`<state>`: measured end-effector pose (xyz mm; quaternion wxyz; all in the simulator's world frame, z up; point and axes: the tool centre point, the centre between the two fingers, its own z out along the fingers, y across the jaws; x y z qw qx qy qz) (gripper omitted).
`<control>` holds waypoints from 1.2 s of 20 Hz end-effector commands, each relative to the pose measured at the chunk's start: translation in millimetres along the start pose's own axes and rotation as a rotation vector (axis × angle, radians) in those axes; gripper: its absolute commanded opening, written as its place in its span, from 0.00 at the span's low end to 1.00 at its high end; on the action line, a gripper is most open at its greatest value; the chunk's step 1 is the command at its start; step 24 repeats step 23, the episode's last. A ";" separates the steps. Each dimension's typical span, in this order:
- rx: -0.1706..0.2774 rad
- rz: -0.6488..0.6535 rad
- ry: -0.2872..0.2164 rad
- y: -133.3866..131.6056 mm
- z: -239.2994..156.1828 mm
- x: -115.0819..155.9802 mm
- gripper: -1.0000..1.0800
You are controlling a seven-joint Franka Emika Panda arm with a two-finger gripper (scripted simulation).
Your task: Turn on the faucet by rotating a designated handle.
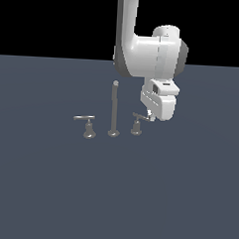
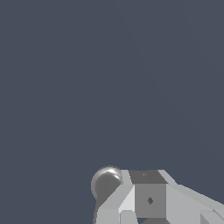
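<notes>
The dark blue-grey floor (image 1: 48, 197) filled the lower part of the exterior view, spreading away on every side below the gripper, with a black band above it. The white Panda arm (image 1: 127, 32) came down from the top of that view and bent into a bulky wrist, from which the gripper (image 1: 150, 114) hung low over the floor. Its fingers were mostly hidden behind the white hand body in the exterior view, and the wrist view showed only grey finger blocks (image 2: 148, 199) packed together at the frame's edge — so whether the jaws were closed or parted, and whether they gripped anything, could not be told. The faucet (image 1: 114, 111) stood as three separate grey pieces in a row: its tall thin spout was near the gripper on the exterior view's left, rising to about the height of the hand body. The longer-levered handle (image 1: 86, 124) sat farthest from the gripper, well beyond the spout on the same side. The designated handle (image 1: 137, 123) was the smallest piece and the nearest — its short lever bar reached sideways toward the gripper's tip and appeared to meet it, with the flared base just below. In the wrist view a rounded shiny metal knob (image 2: 106, 183) lay right against the finger blocks.
</notes>
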<state>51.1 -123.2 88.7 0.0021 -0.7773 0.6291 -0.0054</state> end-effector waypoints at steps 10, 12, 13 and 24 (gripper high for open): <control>-0.007 -0.003 -0.004 21.3 -0.7 -30.4 0.00; -0.009 -0.004 -0.005 25.7 -0.8 -36.7 0.00; -0.009 -0.004 -0.005 25.7 -0.8 -36.7 0.00; -0.010 -0.003 -0.005 17.3 -1.0 -77.2 0.00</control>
